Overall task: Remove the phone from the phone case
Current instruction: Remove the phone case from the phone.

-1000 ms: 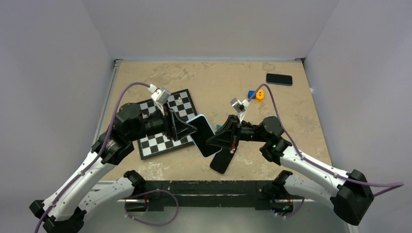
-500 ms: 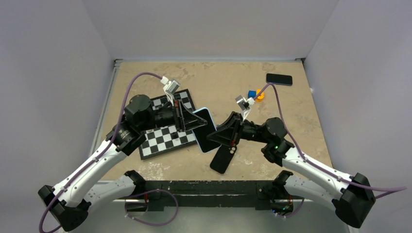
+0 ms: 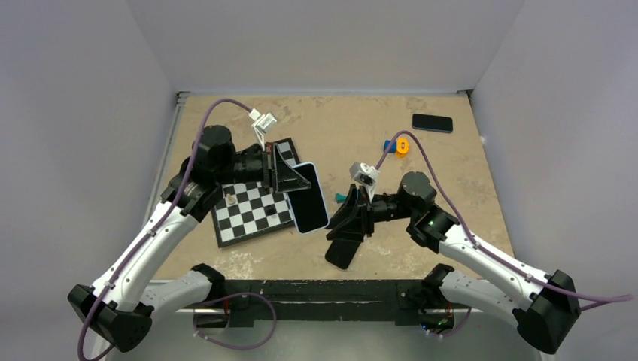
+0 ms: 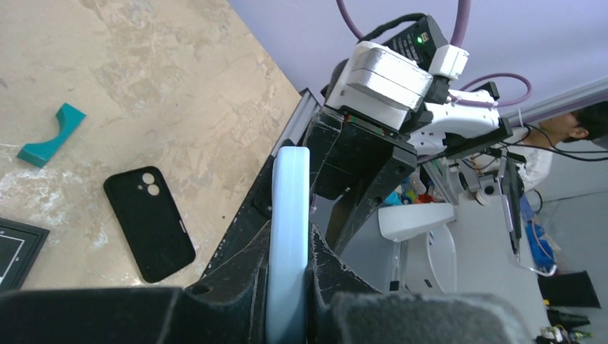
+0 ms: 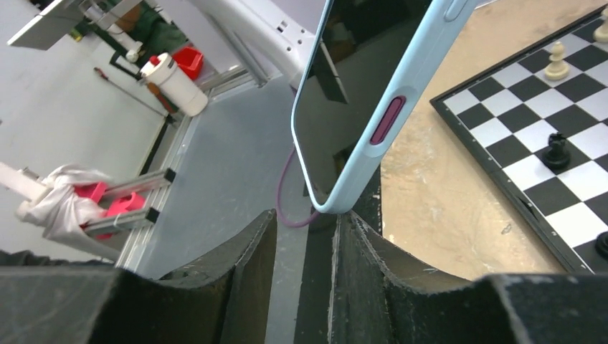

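The phone (image 3: 308, 197), light blue with a black screen, is held above the table by my left gripper (image 3: 296, 180), which is shut on its front and back. The left wrist view shows its pale blue edge (image 4: 289, 215) clamped between my fingers. The black phone case (image 3: 344, 249) lies empty on the table near the front edge, and its two camera holes show in the left wrist view (image 4: 149, 223). My right gripper (image 3: 337, 226) is open and empty, just right of the phone. In the right wrist view the phone's corner (image 5: 373, 93) hangs just past my right gripper (image 5: 305, 222).
A chessboard (image 3: 252, 214) with a few pieces lies under the left arm. A teal piece (image 3: 338, 197) lies beside the right gripper. An all-black phone slab (image 3: 432, 122) lies at the back right, with small orange and blue toys (image 3: 399, 145) near it.
The right gripper has opened, let go of the phone and come down a little. The left arm has carried the phone a little left and away. The case has stayed on the table.
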Robot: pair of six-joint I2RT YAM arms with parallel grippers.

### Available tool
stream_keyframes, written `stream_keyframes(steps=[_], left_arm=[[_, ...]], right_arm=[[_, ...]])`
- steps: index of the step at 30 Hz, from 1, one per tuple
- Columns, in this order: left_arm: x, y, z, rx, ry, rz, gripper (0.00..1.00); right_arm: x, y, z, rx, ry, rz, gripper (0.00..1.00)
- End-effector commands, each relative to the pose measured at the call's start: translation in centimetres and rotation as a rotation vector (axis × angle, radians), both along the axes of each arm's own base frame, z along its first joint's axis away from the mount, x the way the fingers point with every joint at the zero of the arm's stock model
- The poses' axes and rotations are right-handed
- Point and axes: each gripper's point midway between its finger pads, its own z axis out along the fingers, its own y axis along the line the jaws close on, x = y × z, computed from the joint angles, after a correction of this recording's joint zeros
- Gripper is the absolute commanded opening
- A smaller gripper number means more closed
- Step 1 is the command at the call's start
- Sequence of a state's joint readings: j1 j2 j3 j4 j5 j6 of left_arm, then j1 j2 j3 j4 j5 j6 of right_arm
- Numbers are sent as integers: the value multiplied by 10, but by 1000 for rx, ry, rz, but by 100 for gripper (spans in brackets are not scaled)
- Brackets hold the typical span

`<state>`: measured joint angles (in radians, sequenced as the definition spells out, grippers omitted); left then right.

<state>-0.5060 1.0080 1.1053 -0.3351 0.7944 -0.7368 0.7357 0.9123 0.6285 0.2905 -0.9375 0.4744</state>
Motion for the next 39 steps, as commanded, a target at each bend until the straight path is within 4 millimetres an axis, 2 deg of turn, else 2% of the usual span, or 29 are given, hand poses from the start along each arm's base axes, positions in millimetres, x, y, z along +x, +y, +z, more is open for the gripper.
stream_keyframes(steps=[1, 10, 15, 17, 18, 19, 20, 23, 27, 33, 39], left_arm=[[-18, -1, 36, -75, -91, -113, 0], [-23, -5, 39, -121, -83, -158, 0], [-24, -5, 38, -126, -79, -170, 0], [-26, -5, 41, -134, -82, -180, 0], [-27, -6, 43, -141, -80, -187, 0], [-28, -6, 45, -148, -75, -196, 0], [-30, -7, 47, -160, -58, -207, 0], [-35, -10, 56, -218, 5, -255, 0], [-40, -12, 64, -308, 92, -306, 0], [-50, -7, 68, -349, 129, -320, 0], [-53, -6, 69, -351, 130, -302, 0]], right_arm=[[-16, -1, 25, 80, -84, 124, 40], [-7, 7, 39, 110, -79, 117, 39], [-11, 10, 48, 154, -71, 168, 35], [-12, 10, 48, 156, -74, 178, 27], [-13, 9, 47, 157, -81, 183, 19], [-14, 9, 48, 166, -104, 195, 5], [-19, 6, 49, 181, -137, 217, 0], [-30, -3, 53, 259, -303, 246, 0], [-34, -7, 73, 345, -486, 233, 0], [-22, 11, 103, 384, -573, 277, 0], [-3, 26, 124, 407, -557, 227, 0]])
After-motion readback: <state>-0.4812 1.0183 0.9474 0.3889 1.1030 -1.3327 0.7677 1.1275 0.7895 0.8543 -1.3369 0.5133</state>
